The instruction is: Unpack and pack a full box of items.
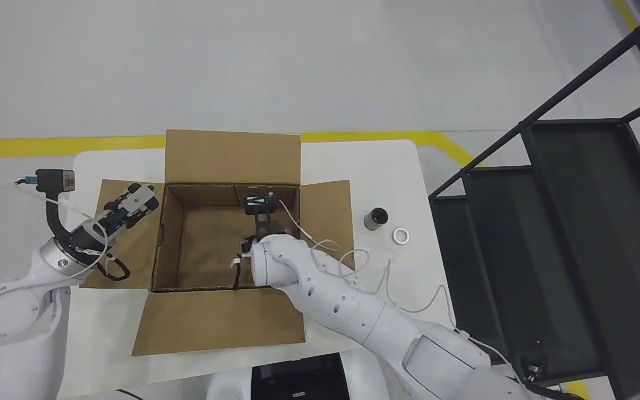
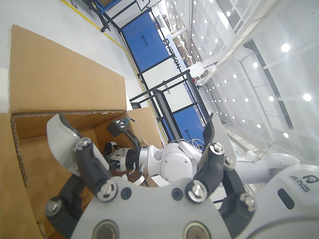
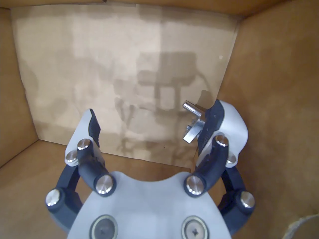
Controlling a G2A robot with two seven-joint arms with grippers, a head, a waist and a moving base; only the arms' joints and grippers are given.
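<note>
Closing now risks a skewed pinch: your right gripper [image 3: 152,121] sits jaws apart inside the box [image 3: 274,75], with the metal part [image 3: 193,123] against one pad, off centre, so it may twist or skid out. Your left gripper [image 2: 134,130] hangs jaws apart outside the box.

free: box [image 1: 232,155] floor middle | obstacle: metal piece [image 3: 193,123] beside right end effector [image 3: 153,115]

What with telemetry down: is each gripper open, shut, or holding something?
Left gripper: open, empty.
Right gripper: open inside brown cardboard box; silver metal bracket beside one finger, ungripped.
</note>
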